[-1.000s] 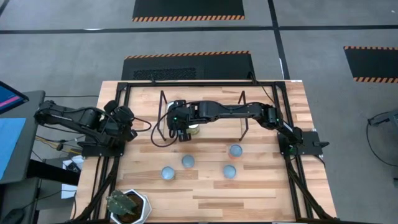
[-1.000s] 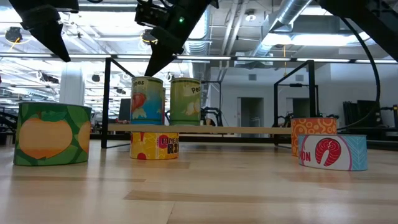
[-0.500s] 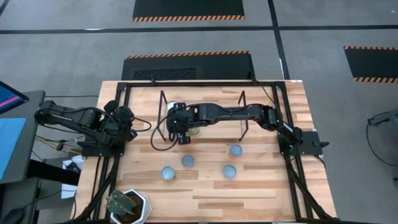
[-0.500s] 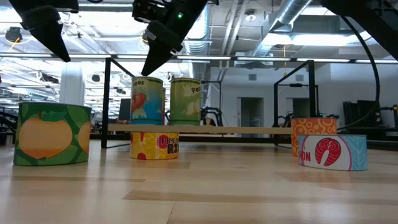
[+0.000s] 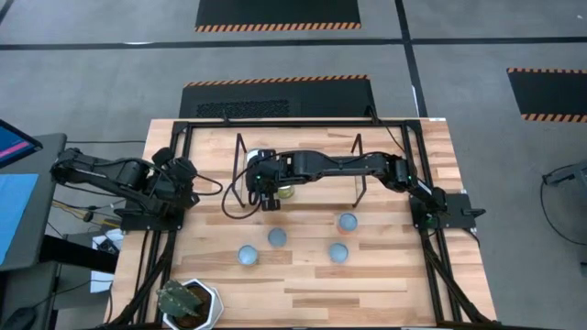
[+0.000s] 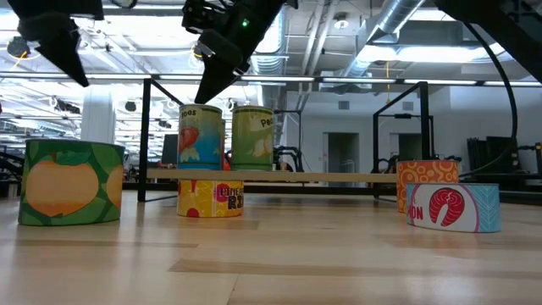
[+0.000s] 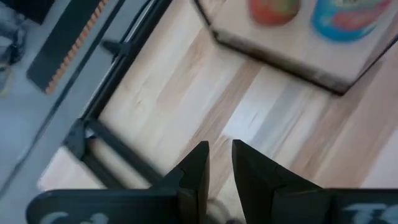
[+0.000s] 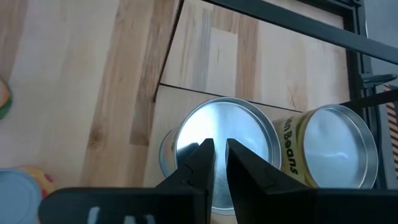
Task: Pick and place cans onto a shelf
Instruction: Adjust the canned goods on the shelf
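The shelf [image 6: 322, 177] stands at the table's far middle, and three tall cans [image 6: 201, 135] [image 6: 252, 135] stand upright on it. My right gripper [image 8: 219, 152] hovers shut just above the silvery top [image 8: 249, 134] of one of them, with the "Beans" can [image 8: 339, 146] beside it. It touches nothing. In the high view it [image 5: 266, 194] reaches across to the shelf's left end. Loose cans stand on the table: a yellow one [image 6: 210, 197], a green-and-orange one [image 6: 72, 182], an orange one [image 6: 426, 180] and a pale-blue one [image 6: 453, 207]. My left gripper [image 7: 221, 158] is shut and empty at the table's left edge [image 5: 183, 183].
Several cans with pale-blue tops [image 5: 277, 237] [image 5: 347, 222] stand on the table in front of the shelf. A white pot with a green plant [image 5: 188, 302] sits at the near left corner. Black wire frames [image 5: 240, 174] [image 5: 359, 174] rise at the shelf's two ends.
My right gripper has stayed in place above the cans on the shelf and stays shut. The cans have not moved.
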